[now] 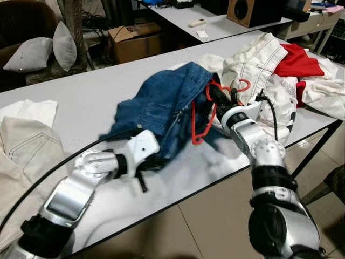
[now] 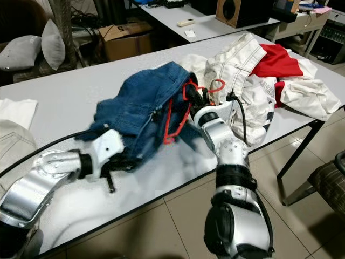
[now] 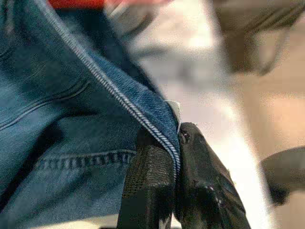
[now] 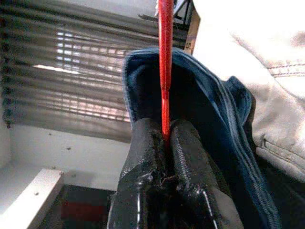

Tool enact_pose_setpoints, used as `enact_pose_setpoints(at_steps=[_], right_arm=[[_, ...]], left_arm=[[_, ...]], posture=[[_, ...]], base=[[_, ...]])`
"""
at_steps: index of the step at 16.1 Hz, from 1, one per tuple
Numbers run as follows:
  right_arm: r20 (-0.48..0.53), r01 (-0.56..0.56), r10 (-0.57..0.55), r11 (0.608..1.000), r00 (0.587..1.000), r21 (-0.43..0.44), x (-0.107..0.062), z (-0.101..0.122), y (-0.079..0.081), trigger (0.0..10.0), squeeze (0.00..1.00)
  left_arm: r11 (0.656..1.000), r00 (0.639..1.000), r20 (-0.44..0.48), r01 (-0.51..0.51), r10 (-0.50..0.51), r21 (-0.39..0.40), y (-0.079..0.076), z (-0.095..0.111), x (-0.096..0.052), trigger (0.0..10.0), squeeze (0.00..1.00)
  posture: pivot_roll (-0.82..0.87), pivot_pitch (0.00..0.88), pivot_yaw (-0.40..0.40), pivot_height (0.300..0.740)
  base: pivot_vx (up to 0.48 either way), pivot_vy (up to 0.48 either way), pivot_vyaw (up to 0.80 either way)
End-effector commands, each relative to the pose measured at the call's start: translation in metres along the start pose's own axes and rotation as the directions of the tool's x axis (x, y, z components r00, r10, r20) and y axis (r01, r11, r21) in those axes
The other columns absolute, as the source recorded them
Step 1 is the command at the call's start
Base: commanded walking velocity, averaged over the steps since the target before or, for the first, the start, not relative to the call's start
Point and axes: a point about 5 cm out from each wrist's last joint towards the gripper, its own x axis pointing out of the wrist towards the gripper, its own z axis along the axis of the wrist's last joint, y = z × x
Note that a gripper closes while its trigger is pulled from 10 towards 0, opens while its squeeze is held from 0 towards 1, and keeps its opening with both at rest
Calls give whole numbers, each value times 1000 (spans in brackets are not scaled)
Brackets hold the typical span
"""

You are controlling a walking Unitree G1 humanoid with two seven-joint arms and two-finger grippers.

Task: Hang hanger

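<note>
While the left gripper (image 3: 176, 143) has its fingers clamped on the hem of the blue denim garment (image 1: 161, 108), the right gripper (image 4: 164, 131) pinches the red hanger (image 1: 207, 116), which sits partly inside the garment above the white surface (image 1: 91, 97).

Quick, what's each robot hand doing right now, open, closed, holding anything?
Left hand: closed, pinching the hem of the blue denim garment.
Right hand: closed on the red hanger.

head stereo pair looking down at table (image 1: 81, 102), wrist cameras close-up
</note>
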Motion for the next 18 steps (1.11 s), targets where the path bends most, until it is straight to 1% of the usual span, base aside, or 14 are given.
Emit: enact_pose_setpoints(at_steps=[1, 3, 4, 5, 6, 8, 10, 11, 12, 13, 15, 16, 17, 18], right_arm=[[82, -50, 50, 999, 995, -6, 7, 12, 15, 10000, 0], [71, -51, 53, 998, 996, -36, 12, 8, 18, 10000, 0], [64, -49, 52, 998, 997, -47, 14, 6, 19, 10000, 0], [60, -49, 52, 997, 997, -52, 16, 4, 19, 10000, 0], [49, -47, 50, 996, 998, -76, 17, 1, 19, 10000, 0], [35, -47, 51, 994, 998, -103, 19, -5, 19, 10000, 0], [-2, -43, 44, 984, 999, -172, 20, -15, 16, 10000, 0], [-7, -43, 43, 983, 999, -177, 20, -17, 15, 10000, 0], [-9, -44, 44, 984, 999, -172, 20, -21, 16, 10000, 0], [-4, -51, 51, 988, 999, -145, 22, -23, 18, 10000, 0], [-1, -88, 88, 994, 996, -61, 25, -27, 28, 10000, 0], [-11, -109, 108, 993, 994, -50, 26, -29, 32, 10000, 0], [-23, -117, 116, 991, 993, -60, 26, -31, 33, 10000, 0], [-38, -113, 110, 990, 993, -88, 25, -32, 32, 10000, 0]], left_arm=[[994, 993, 59, 107, -106, -9, -10, 13, 0, 0, 0], [991, 985, 118, 131, -129, -10, -10, 27, -4, 0, 0], [987, 976, 154, 161, -157, -14, -10, 34, -7, 0, 0], [983, 969, 178, 180, -174, -19, -11, 39, -8, 0, 0], [982, 964, 199, 186, -179, -18, -9, 45, -9, 0, 0], [981, 960, 213, 192, -184, -18, -7, 50, -10, 0, 0], [981, 952, 251, 191, -176, -33, -3, 58, -11, 0, 0], [979, 947, 264, 199, -181, -42, -2, 61, -11, 0, 0], [974, 941, 274, 222, -200, -51, -3, 63, -10, 0, 0], [968, 938, 270, 243, -219, -58, -6, 63, -9, 0, 0], [972, 955, 214, 224, -206, -66, -6, 53, -1, 0, 0], [978, 966, 179, 201, -189, -54, -4, 47, 2, 0, 0], [980, 967, 181, 194, -181, -54, -3, 47, 2, 0, 0], [980, 962, 210, 188, -172, -60, -1, 51, 2, 0, 0]], posture=[[-6, 0, 55, 740], [-3, 0, 51, 740], [-1, 0, 49, 740], [1, 0, 48, 740], [1, 0, 47, 740], [2, 0, 48, 740], [3, 0, 49, 740], [3, 0, 49, 740], [4, 0, 52, 740], [3, 0, 54, 740], [3, 0, 54, 740], [3, 0, 52, 740], [3, 0, 52, 740], [3, 0, 52, 740]], base=[[0, 0, 0], [0, 0, 0], [0, 0, 0], [0, 0, 0], [0, 0, 0], [0, 0, 0], [0, 0, 0], [0, 0, 0], [0, 0, 0], [0, 0, 0], [0, 0, 0], [0, 0, 0], [0, 0, 0], [0, 0, 0]])
